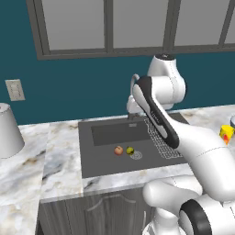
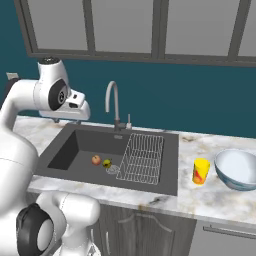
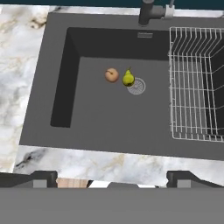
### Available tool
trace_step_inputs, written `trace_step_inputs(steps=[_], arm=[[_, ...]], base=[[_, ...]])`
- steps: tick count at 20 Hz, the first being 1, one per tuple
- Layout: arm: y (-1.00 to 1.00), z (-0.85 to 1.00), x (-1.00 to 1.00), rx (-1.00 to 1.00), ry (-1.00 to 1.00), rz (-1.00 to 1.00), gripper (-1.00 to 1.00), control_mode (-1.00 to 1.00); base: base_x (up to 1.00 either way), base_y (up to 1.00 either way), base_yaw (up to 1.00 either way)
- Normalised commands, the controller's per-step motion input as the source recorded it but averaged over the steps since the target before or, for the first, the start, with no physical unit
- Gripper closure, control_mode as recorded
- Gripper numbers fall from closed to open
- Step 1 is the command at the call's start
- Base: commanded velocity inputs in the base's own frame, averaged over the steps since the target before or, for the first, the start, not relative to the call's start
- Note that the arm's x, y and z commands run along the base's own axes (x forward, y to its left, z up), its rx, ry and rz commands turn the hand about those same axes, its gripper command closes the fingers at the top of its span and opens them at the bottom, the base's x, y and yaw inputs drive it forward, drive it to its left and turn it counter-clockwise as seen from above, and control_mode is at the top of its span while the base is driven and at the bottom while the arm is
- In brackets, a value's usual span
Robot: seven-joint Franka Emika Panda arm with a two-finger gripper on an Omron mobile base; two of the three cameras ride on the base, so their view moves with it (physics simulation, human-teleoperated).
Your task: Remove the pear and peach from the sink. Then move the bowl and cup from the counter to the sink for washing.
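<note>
Tool [image 3: 112,177] open-jawed, high above sink [image 3: 109,127] — pear [image 3: 128,78], peach [image 3: 112,75] inside

A teal wall [image 1: 69,96] carries a grey-framed window [image 1: 110,27] with frosted panes and a white wall outlet [image 1: 15,90]. Grey cabinet doors [image 2: 150,230] stand below.

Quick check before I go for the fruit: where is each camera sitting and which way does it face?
Left base view: behind-left, facing the sink; white arm rises lower right.
Right base view: behind-right, facing sink, cup, bowl; arm lower left.
Hand view: above the sink, looking down; the open hand has its fingertips at the bottom.
All share the peach and pear by the drain.
</note>
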Motion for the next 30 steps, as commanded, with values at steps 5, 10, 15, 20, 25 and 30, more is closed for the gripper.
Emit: trace_step_inputs(steps=[5,10,15,20,25,30], arm=[[0.20,-0.09,0.00,0.00,0.00,0.00,-1.00,-1.00],[0.08,-0.15,0.00,-0.03,0.01,0.00,-1.00,-1.00],[0.14,-0.16,0.00,-0.08,0.03,-0.04,-1.00,-1.00],[0.17,-0.14,-0.01,-0.06,0.03,-0.18,-1.00,-1.00],[0.11,-0.12,0.00,-0.01,0.03,-0.23,-1.00,-1.00],[0.01,-0.06,0.00,0.00,0.02,-0.18,-1.00,-1.00]], base=[[0.00,0.00,0.00],[0.00,0.00,0.00],[0.00,0.00,0.00],[0.00,0.00,0.00],[0.00,0.00,0.00],[0.00,0.00,0.00]])
